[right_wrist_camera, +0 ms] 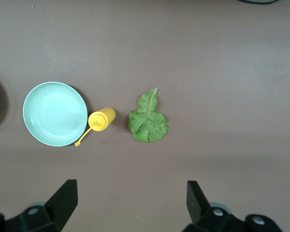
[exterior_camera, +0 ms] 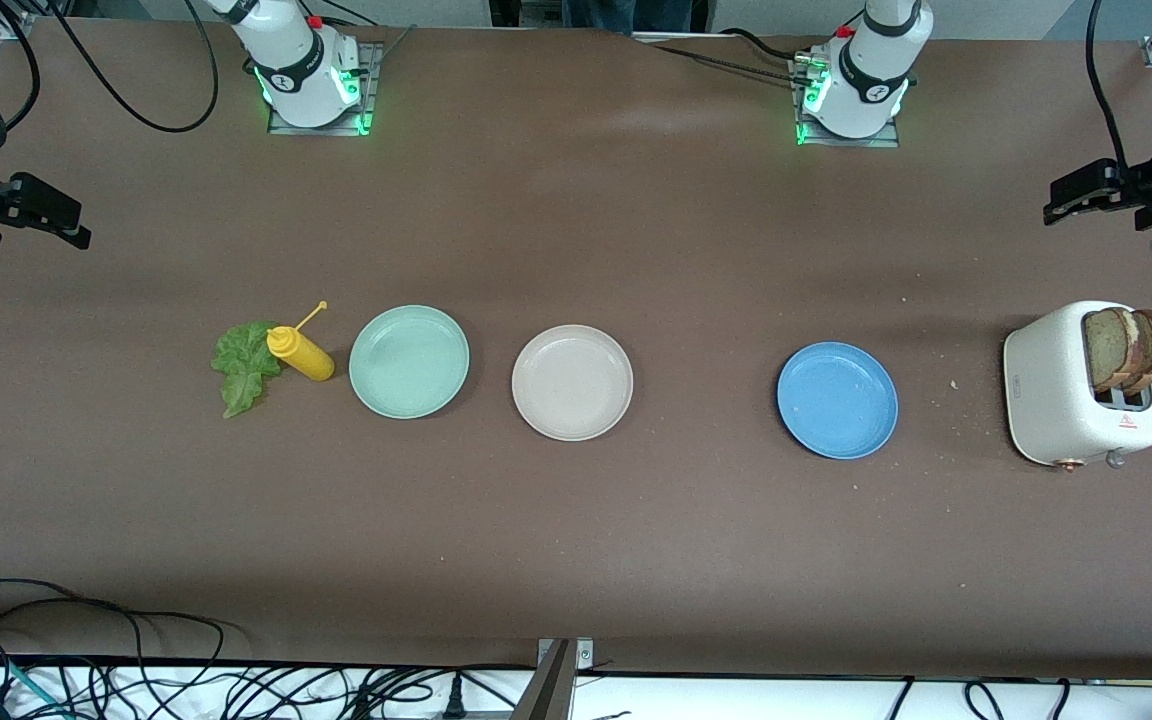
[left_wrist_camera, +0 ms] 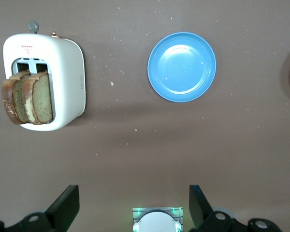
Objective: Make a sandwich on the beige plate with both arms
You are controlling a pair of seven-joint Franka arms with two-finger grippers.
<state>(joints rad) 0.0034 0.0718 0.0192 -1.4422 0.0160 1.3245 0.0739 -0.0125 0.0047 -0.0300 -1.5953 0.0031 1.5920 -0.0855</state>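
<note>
Bread slices (exterior_camera: 1128, 348) stand in toaster (exterior_camera: 1056, 395), lettuce (exterior_camera: 241, 365) beside mustard bottle (exterior_camera: 301, 354); beige plate (exterior_camera: 572, 382) bare. Left gripper (left_wrist_camera: 134, 205) and right gripper (right_wrist_camera: 130, 203) hover high, fingers apart (nothing held).

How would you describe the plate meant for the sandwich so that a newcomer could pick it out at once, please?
Three round plates lie in a row across the brown table. The beige plate is the middle one, between the mint green plate toward the right arm's end and the blue plate toward the left arm's end. It alone is plain off-white, and it is bare.
</note>
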